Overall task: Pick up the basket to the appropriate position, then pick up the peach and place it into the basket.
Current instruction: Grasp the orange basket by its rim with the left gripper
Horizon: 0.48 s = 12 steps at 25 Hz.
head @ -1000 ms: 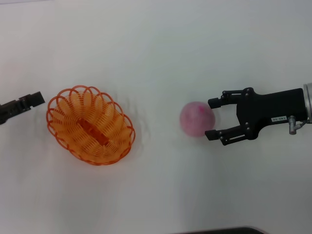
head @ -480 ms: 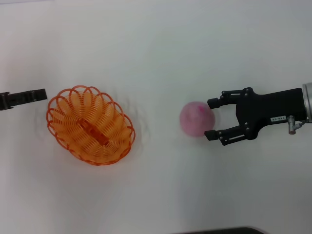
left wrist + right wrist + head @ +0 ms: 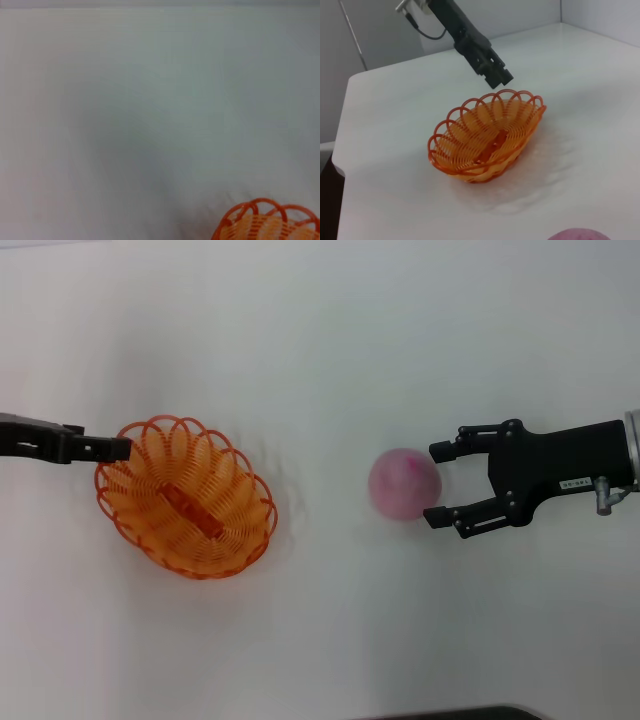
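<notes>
The orange open-weave basket (image 3: 185, 498) sits on the white table at the left; it also shows in the right wrist view (image 3: 487, 135) and at the edge of the left wrist view (image 3: 267, 222). My left gripper (image 3: 118, 448) reaches in from the left, its tip at the basket's far-left rim; in the right wrist view (image 3: 497, 77) it hangs just above that rim. The pale pink peach (image 3: 404, 483) lies right of centre, and a sliver of it shows in the right wrist view (image 3: 577, 234). My right gripper (image 3: 437, 483) is open, its fingertips flanking the peach's right side.
The white table (image 3: 320, 340) ends in a rounded edge, with a grey wall beyond it in the right wrist view. A dark strip (image 3: 450, 713) lies along the near edge of the head view.
My left gripper has moved right, from clear of the basket to its left rim. The right gripper, peach and basket have stayed in place.
</notes>
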Available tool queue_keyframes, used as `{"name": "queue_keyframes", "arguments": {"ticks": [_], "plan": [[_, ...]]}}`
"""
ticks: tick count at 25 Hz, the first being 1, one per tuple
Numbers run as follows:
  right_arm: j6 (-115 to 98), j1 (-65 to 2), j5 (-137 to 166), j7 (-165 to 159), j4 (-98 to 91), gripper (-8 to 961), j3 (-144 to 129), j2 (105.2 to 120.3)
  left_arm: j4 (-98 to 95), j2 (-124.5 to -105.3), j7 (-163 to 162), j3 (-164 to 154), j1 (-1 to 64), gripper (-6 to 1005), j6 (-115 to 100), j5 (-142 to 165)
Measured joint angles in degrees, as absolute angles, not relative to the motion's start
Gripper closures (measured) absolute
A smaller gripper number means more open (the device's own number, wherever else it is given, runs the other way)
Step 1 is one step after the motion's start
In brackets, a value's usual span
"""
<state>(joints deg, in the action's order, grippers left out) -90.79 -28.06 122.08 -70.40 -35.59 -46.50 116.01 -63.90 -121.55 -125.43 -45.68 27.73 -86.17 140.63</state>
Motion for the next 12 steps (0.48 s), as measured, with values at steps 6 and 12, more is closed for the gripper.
{"name": "queue_keyframes", "arguments": {"ticks": [6, 12], "plan": [[-90.66, -28.24, 122.56, -70.40, -35.59, 57, -46.50, 116.05, -65.08, -121.78, -126.06, -49.84, 31.07, 253, -84.83, 145.33], [-90.57, -28.57, 123.40, -70.41, -35.59, 57, -46.47, 116.19, -64.15, -122.03, -126.58, -52.46, 33.67, 257, -84.26, 149.19]]}}
